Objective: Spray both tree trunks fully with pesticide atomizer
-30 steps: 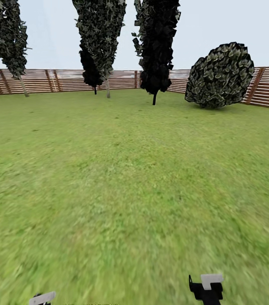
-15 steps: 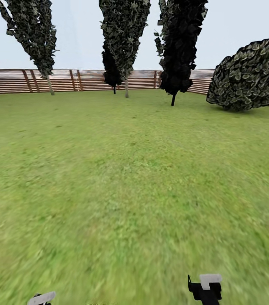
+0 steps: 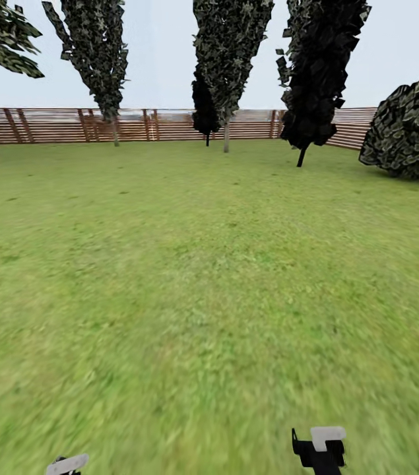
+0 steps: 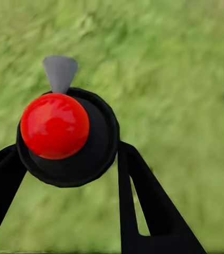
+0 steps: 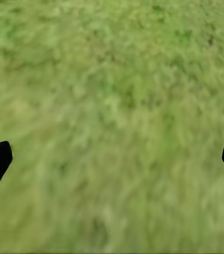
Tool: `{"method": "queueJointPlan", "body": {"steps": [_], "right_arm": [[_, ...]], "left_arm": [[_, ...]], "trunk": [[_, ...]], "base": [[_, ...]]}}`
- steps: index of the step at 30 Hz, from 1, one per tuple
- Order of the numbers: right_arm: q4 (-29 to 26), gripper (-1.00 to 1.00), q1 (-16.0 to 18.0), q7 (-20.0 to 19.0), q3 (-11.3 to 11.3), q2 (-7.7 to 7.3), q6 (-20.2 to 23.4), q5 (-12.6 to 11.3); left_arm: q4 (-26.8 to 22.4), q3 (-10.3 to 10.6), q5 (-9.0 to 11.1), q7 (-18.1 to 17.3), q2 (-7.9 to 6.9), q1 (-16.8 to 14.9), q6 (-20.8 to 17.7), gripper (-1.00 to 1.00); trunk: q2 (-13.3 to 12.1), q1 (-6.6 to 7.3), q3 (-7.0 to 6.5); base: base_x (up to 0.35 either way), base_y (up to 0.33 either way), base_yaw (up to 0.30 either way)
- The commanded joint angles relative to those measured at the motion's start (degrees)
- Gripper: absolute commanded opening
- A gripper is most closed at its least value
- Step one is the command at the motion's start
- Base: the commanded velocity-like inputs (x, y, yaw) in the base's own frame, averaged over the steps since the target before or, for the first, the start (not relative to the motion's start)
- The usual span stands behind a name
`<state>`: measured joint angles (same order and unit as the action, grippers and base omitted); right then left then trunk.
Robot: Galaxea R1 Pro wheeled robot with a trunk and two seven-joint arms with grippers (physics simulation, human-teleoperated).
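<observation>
Between left hand (image 4: 70,174) fingers: pinched atomizer (image 4: 67,135); right hand (image 5: 112,159) spread over lawn (image 3: 209,277).

The camera turns to the left; the things in the garden do not move.
The dark conifers (image 3: 321,72) and the round bush (image 3: 410,125) now sit further right in the head view, the bush partly cut by the edge. A new leafy crown (image 3: 1,36) and more fence (image 3: 57,125) come in at the left.
</observation>
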<state>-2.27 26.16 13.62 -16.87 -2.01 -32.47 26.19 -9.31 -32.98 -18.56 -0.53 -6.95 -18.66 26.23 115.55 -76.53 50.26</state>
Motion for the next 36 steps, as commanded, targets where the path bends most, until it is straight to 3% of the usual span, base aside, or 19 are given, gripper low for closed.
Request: {"method": "queueJointPlan", "body": {"steps": [1, 20, 36], "right_arm": [[0.07, 1.00, 0.03, 0.35, -0.26, -0.01, -0.13, 0.62], [0.07, 1.00, 0.03, 0.35, -0.26, 0.61, -0.13, 0.71], [0.09, 1.00, 0.03, 0.35, -0.26, 0.62, -0.13, 0.71]], "left_arm": [[0.08, -0.50, -0.52, -0.06, 0.01, -0.07, 0.22, -1.00], [0.10, -0.56, -0.52, 0.41, 0.01, -0.07, 0.15, -1.00], [0.11, -0.59, -0.51, 0.71, 0.01, -0.07, 0.07, -1.00]], "trunk": [[0.02, 0.01, 0.05], [0.02, 0.01, 0.05], [0.02, 0.01, 0.05]], "base": [[0.000, 0.000, 0.278], [0.008, 0.006, 0.278], [0.183, 0.243, 0.278]]}}
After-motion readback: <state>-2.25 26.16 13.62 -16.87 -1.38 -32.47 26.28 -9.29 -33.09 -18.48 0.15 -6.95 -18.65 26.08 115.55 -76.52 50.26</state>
